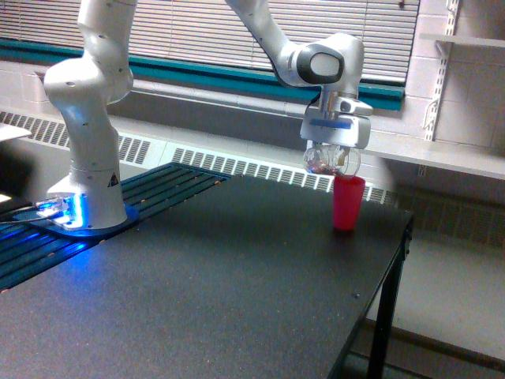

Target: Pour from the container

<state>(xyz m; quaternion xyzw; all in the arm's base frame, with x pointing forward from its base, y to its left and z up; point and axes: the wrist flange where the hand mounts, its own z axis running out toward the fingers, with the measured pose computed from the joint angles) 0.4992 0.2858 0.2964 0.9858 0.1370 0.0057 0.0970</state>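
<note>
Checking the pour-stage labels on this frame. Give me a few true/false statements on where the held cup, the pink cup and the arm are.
1. The end effector holds a clear container with brownish bits inside. True.
2. The pink cup lies on its side on the table. False: it stands upright on the black table.
3. The container is held just above the pink cup's rim, slightly toward the exterior view's left. True.
4. The pink cup sits at the middle of the table. False: it stands near the far corner on the exterior view's right.
5. The robot base is mounted at the exterior view's left. True.
</note>
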